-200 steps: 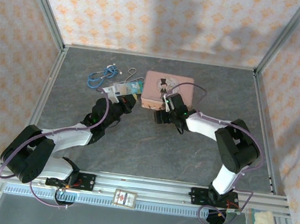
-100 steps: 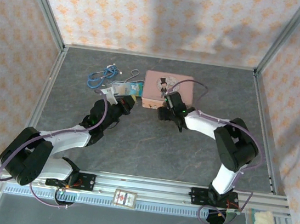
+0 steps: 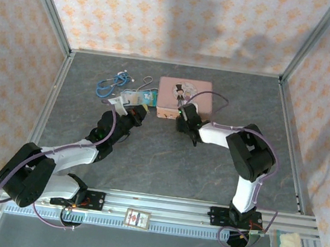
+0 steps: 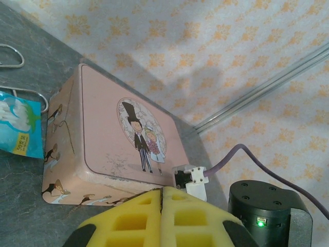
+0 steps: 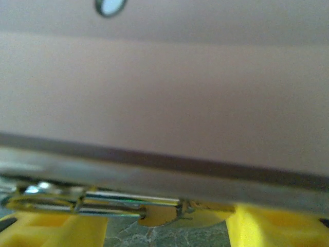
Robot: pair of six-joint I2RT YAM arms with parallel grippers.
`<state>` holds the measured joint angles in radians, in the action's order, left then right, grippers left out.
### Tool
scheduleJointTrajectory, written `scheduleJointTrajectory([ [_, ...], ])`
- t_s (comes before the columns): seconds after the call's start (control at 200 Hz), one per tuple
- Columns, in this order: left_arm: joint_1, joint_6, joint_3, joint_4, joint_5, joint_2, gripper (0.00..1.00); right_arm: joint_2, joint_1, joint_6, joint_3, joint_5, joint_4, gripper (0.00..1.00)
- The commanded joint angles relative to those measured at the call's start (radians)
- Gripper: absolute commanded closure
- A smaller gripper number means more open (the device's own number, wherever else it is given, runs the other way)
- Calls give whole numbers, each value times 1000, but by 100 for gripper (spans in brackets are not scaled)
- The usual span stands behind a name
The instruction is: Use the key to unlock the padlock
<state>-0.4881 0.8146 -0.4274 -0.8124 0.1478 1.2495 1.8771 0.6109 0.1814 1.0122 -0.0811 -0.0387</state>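
The pink tin (image 3: 187, 93) stands mid-table. My right gripper (image 3: 181, 117) is pressed up to its front wall. In the right wrist view the tin (image 5: 164, 92) looms close. The padlock (image 5: 167, 214), brass with a silver shackle (image 5: 113, 203), lies across my right gripper (image 5: 169, 222) at the tips, against the tin's base. The yellow fingers (image 5: 280, 226) stand apart on either side of it. My left gripper (image 3: 137, 112) hovers left of the tin, and in its own view this left gripper (image 4: 162, 191) has its pads pressed shut. A thin dark sliver sits in the seam; I cannot tell whether it is the key.
A blue cord bundle (image 3: 110, 83) and a blue-white card (image 3: 136, 98) on a wire loop (image 4: 10, 54) lie left of the tin (image 4: 118, 139). The right arm's black wrist (image 4: 267, 211) sits close beside my left fingers. Open grey table lies in front of both grippers.
My right gripper has moved forward to the tin's front wall. The left gripper has shifted only slightly and stays shut.
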Motion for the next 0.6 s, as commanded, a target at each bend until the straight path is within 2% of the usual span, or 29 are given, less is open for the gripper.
scheduleJointTrajectory([
  [0.0, 9, 9, 13, -26, -19, -27, 100, -14, -29, 106, -22, 27, -32, 52],
  [0.15, 9, 3, 20, -18, -29, -45, 100, -78, -101, 166, -82, 154, -55, 60],
  [0.355, 13, 2, 35, -24, -36, -56, 100, -135, -179, 206, -136, 310, -47, 60],
  [0.5, 16, 1, 36, -25, -31, -60, 100, -167, -178, 171, -142, 452, -57, 50],
  [0.596, 20, -2, 36, -21, -31, -67, 100, -182, -180, 125, -124, 594, -40, 40],
])
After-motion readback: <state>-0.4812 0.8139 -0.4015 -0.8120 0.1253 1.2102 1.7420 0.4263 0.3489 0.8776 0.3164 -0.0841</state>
